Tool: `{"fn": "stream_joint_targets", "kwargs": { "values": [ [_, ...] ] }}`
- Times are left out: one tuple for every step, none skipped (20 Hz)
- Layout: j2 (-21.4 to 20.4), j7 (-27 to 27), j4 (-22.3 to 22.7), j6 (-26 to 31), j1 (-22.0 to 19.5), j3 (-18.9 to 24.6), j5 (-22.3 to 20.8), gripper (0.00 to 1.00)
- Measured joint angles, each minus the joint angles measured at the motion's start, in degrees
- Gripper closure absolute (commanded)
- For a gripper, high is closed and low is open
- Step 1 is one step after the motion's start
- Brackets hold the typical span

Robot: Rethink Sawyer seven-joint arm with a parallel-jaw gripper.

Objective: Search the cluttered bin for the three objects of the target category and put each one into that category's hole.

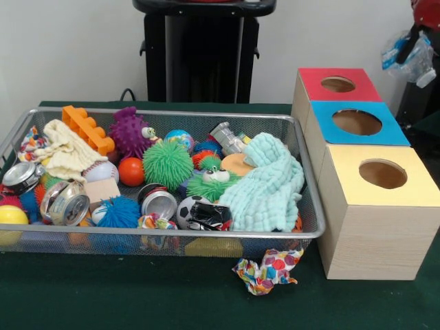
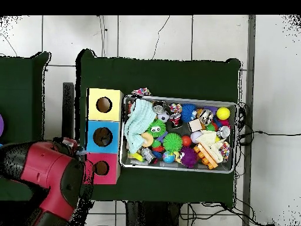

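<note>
Front view, nearest items first.

- Surface (image 1: pixel 103 295): dark green covering. A crumpled polka-dot cloth scrap (image 1: pixel 268 270) lies on it just outside the bin's front rim.
- Bin (image 1: pixel 172 234): silver wire mesh tray, crowded.
  - Front row: yellow ball (image 1: pixel 10 216), crushed silver can (image 1: pixel 69 203), blue spiky ball (image 1: pixel 118 212), second silver can (image 1: pixel 159 203), soccer ball (image 1: pixel 192 210).
  - Right side: mint-green knitted cloth (image 1: pixel 265 182), heaped against the wall.
  - Middle: green spiky ball (image 1: pixel 167 163), orange ball (image 1: pixel 130 172), baseball (image 1: pixel 102 172).
  - Far row: cream cloth (image 1: pixel 65 151), orange toy brick (image 1: pixel 87 128), purple spiky toy (image 1: pixel 130 130), and a greyish crinkled container (image 1: pixel 227 137) that may be a plastic bottle; the view is too poor to confirm.
- Boxes, in a row beside the bin's right end: yellow-topped box (image 1: pixel 381 206) nearest, blue-topped box (image 1: pixel 326 137) next, red-topped box (image 1: pixel 306 86) farthest. Each has a round cut-out on top. The red box's hole (image 1: pixel 337 84) shows nothing inside.
- Tool (image 1: pixel 412 51): at the upper right edge, beyond and beside the red-topped box, raised off the surface. It appears clamped on a clear plastic bottle with a blue label (image 1: pixel 405 63).
- Overhead view: red arm (image 2: pixel 47 176) sits beside the red-topped box, away from the bin.
</note>
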Motion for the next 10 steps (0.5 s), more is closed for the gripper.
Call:
{"fn": "stream_joint_targets", "kwargs": {
  "values": [
    [-0.62,0.00,0.01,0.72,0.01,-0.42,-0.46,1.00],
    [-1.05,0.00,-0.01,1.42,0.05,-0.93,-0.91,1.00],
    [-1.48,0.00,-0.03,2.11,0.09,-1.44,-1.35,1.00],
    [-1.70,0.00,-0.09,2.70,0.14,-1.93,-1.76,1.00],
    [-1.92,0.00,-0.14,3.29,0.19,-2.42,-2.18,1.00],
    [-2.02,0.00,-0.24,3.85,0.27,-2.91,-2.65,1.00],
    [-2.07,0.00,-0.44,4.70,0.38,-3.66,-3.45,1.00],
    [-2.03,0.00,-0.59,5.23,0.47,-4.16,-4.02,1.00],
    [-1.89,0.00,-0.99,6.36,0.69,-5.18,-5.33,1.00],
    [-1.76,0.00,-1.20,6.80,0.78,-5.60,-5.90,1.00]
  ]
}}
